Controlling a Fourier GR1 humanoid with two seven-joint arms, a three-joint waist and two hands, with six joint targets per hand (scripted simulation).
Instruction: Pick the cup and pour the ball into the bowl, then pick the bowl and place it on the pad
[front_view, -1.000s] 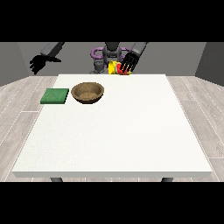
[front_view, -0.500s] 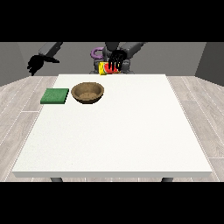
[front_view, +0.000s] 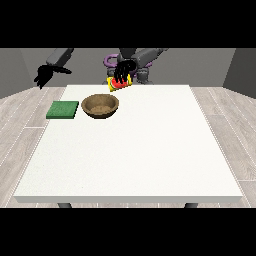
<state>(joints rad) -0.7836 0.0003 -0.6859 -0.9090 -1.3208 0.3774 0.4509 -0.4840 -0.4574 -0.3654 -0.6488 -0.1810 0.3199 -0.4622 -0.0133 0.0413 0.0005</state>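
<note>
a: front view, the only one we're getting. what is the hand at the view's right (front_view: 123, 70) doing?

b: it's sitting at the far edge of the tabletop (front_view: 150, 150), with its fingers (front_view: 120, 79) curling down over the cup (front_view: 119, 83), which is showing yellow and red. i'm judging that it's holding the cup, and the cup is looking tilted, its long axis leaning down toward the view's left.

a: and the ball?

b: i'm not seeing it apart from the cup, so i can't tell where it is.

a: where is the bowl lying from there?

b: the bowl (front_view: 100, 106) is sitting nearer the camera and a little toward the view's left of the cup, near but apart. the pour is turning on that: the cup's mouth is needing to come over the bowl's opening, forward and leftward in the view.

a: the other hand?

b: the hand at the view's left (front_view: 44, 76) is hanging off the tabletop's far left corner, fingers drooping loosely, holding nothing. it's the nearer one to the green pad (front_view: 63, 109), which is lying just beside the bowl on the view's left, not touching it.

a: so the step?

b: i'm judging the pour as just starting; the bowl is not yet on the pad.
</note>
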